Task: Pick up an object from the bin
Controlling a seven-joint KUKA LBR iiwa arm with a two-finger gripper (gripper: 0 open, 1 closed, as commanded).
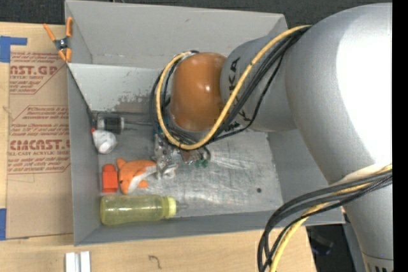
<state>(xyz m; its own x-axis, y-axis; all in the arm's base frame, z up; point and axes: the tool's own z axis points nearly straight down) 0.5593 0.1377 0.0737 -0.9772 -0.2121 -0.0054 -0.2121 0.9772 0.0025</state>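
My gripper (165, 159) reaches down under the orange wrist cover to the bin floor, left of the middle. Its tip is right beside an orange and white soft toy (132, 174), at that toy's right end. I cannot tell whether it touches the toy. A small orange block (109, 179) lies against the toy's left side. In front of them, along the bin's near wall, a yellow-green translucent bottle (136, 209) lies on its side.
A small white rounded thing (104, 141) and a dark cylinder (109, 122) lie by the left wall, behind the toy. The arm and its cables cover the right and back of the bin. The floor to the gripper's right is bare, scuffed metal.
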